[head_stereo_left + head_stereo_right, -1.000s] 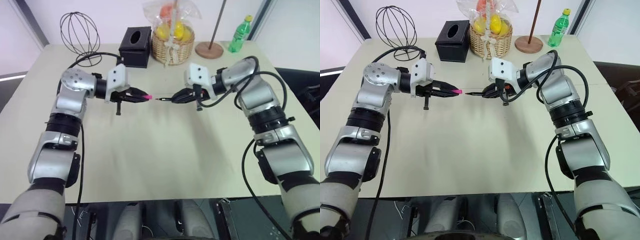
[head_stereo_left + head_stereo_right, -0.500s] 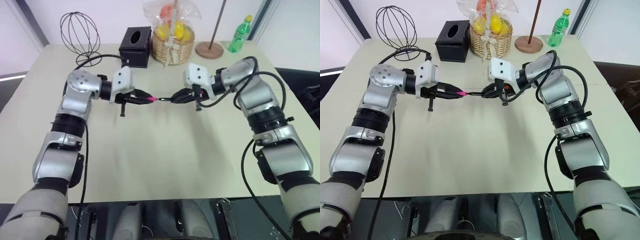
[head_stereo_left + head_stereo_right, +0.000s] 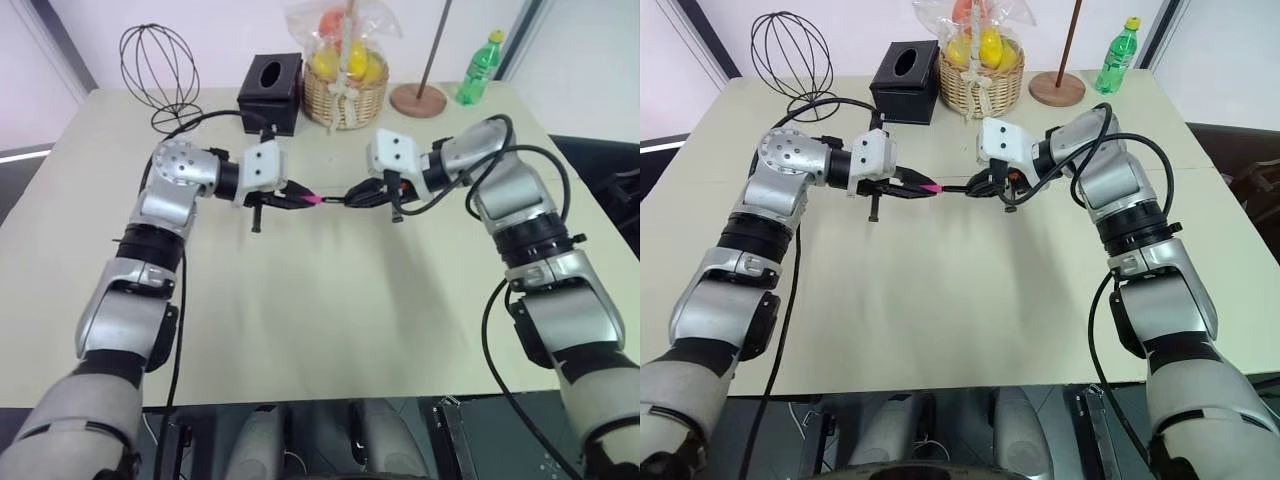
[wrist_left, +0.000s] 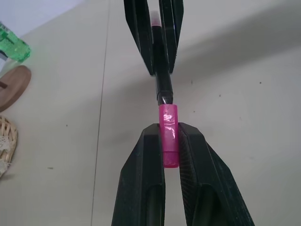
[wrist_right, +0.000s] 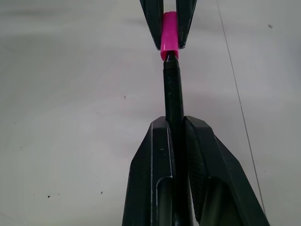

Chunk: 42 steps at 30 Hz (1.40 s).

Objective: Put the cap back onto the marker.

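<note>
Meeting tip to tip above the table's middle, toward its far edge: left gripper clamped on the cap, right gripper clamped on the marker, its tip entering the cap.

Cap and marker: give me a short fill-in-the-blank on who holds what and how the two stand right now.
1. The left hand is shut on the pink ____.
2. The right hand is shut on the black ____.
3. The cap and the marker are held above the ____, tip at the cap's mouth.
4. Behind the hands, the black tissue box stands beside a wicker ____.

Missing words: cap; marker; table; basket
</note>
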Motion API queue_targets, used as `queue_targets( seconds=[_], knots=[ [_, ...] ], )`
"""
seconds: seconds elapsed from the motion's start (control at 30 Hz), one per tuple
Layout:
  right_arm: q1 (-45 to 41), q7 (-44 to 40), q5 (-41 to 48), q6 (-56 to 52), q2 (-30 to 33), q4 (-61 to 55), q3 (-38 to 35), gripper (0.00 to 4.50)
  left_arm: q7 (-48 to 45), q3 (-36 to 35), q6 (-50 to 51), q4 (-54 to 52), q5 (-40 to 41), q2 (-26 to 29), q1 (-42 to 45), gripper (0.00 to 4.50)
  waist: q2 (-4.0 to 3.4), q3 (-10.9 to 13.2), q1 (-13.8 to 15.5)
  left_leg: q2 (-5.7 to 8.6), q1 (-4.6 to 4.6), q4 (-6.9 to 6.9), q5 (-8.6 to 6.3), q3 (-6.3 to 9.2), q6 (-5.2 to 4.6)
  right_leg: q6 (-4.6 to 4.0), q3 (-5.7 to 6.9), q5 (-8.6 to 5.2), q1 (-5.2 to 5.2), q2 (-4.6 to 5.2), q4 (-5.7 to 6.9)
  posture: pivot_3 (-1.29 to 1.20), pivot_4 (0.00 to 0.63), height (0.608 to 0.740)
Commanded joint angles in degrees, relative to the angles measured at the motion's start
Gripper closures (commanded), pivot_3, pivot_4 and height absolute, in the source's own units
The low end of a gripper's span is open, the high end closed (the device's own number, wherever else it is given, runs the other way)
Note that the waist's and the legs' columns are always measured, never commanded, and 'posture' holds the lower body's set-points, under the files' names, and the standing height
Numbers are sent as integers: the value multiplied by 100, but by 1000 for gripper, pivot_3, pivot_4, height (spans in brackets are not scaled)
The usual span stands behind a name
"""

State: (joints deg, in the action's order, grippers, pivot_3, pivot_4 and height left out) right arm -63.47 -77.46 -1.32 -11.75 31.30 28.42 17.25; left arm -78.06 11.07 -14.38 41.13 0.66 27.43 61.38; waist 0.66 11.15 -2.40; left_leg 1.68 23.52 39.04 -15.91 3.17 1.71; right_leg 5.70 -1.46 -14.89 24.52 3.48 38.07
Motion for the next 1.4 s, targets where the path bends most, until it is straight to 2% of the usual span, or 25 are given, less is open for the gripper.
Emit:
queue_targets(
  seconds=[0.03,0.37,0.53,0.9,1.17,1.4],
  knots=[
    [-226,-11,80,72,-121,-119,-64,4500,86,93,-27,-46,-88,-83,211,4467,0,0,0,0,0,0,0,0,0,0,0,0,0,0,0,0,150,740],
    [-392,40,3,128,-370,162,-48,4500,250,193,-58,-42,-211,-328,212,4467,0,0,0,0,0,0,0,0,0,0,0,0,0,1,0,0,150,740],
    [-498,41,-67,172,-489,352,-55,4500,391,372,-204,81,-520,-390,249,4467,0,0,-2,2,0,0,0,0,0,0,0,0,0,0,1,0,150,740],
    [-723,182,-336,288,-679,664,-9,4500,277,449,297,266,-647,-709,464,4467,0,0,-8,4,0,-1,0,0,0,0,-1,0,0,0,1,0,150,740],
    [-704,275,-539,439,-737,667,-22,4500,259,454,378,299,-716,-778,488,4467,0,0,-4,4,0,-1,0,1,0,0,0,0,1,1,1,0,150,740],
    [-670,368,-734,592,-610,831,-1,4500,349,466,393,343,-883,-614,475,4467,0,0,-9,5,0,-1,0,1,0,0,0,0,1,1,2,0,150,740]
  ],
)
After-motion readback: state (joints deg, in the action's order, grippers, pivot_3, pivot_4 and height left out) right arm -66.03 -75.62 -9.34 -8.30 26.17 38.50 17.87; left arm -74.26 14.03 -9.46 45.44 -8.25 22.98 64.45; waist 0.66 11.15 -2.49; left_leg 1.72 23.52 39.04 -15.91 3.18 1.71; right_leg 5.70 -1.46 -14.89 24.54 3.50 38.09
